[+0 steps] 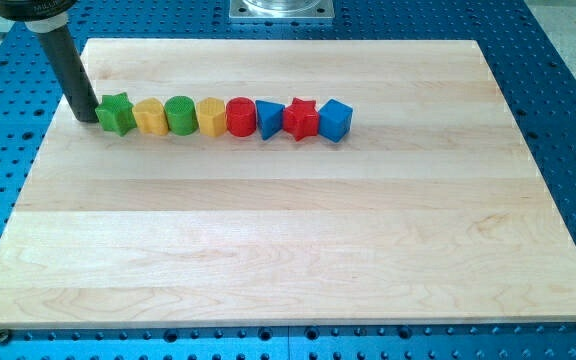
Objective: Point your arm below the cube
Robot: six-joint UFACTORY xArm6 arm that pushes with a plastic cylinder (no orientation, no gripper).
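Note:
The blue cube (336,120) sits at the right end of a row of blocks near the view's top. From the left, the row holds a green star (116,113), a yellow block (149,116), a green cylinder (180,114), a yellow block (211,116), a red cylinder (241,116), a blue triangular block (269,120), a red star (300,119) and the cube. My tip (86,119) rests on the board just left of the green star, far left of the cube.
The wooden board (288,250) lies on a blue perforated table (568,80). A metal mount (281,10) stands at the view's top centre.

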